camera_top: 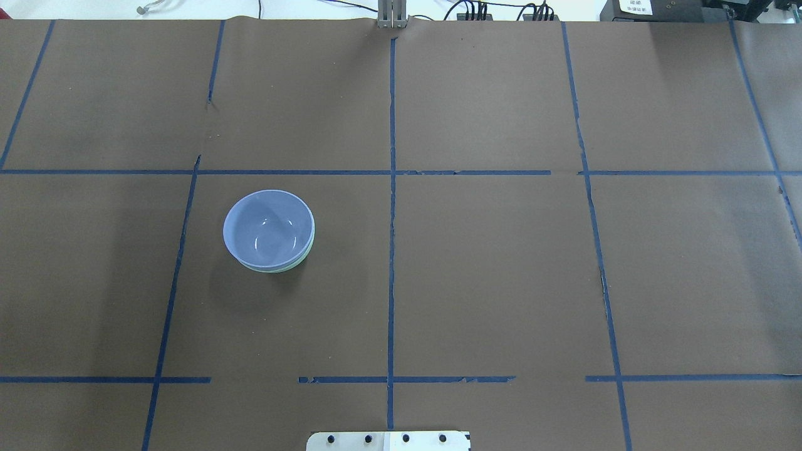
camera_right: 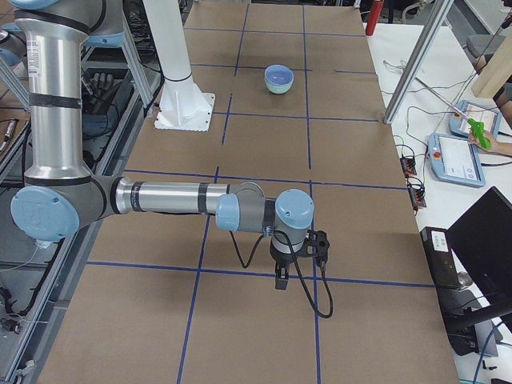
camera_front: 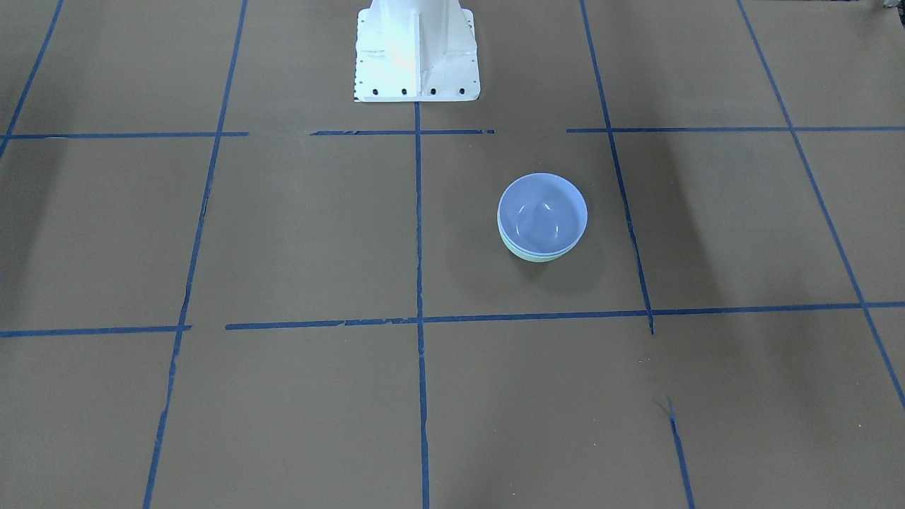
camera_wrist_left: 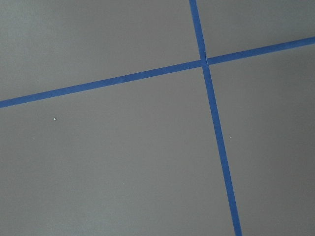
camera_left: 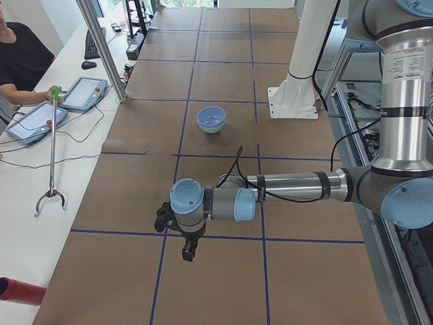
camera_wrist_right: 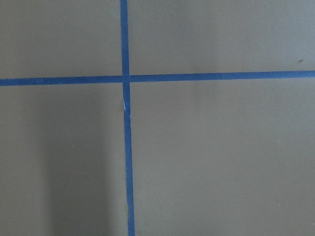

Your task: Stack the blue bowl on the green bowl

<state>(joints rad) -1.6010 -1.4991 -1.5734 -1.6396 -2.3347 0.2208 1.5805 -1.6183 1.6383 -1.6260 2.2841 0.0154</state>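
Observation:
The blue bowl [camera_front: 542, 212] sits nested inside the green bowl [camera_front: 539, 256], upright on the brown table; only a mint rim shows below it. In the overhead view the blue bowl [camera_top: 268, 227] in the green bowl [camera_top: 277, 269] stands left of centre. My left gripper [camera_left: 187, 253] hangs far from the bowls near the table's end, and shows only in the exterior left view. My right gripper [camera_right: 280, 282] hangs at the opposite end, only in the exterior right view. I cannot tell whether either is open or shut. Both wrist views show only bare table and blue tape.
The white robot base [camera_front: 417, 56] stands at the table's robot side. Blue tape lines [camera_top: 391, 250] grid the brown paper. An operator holds a grabber stick [camera_left: 52, 149] beside tablets on the side bench. That bench lies along the far side.

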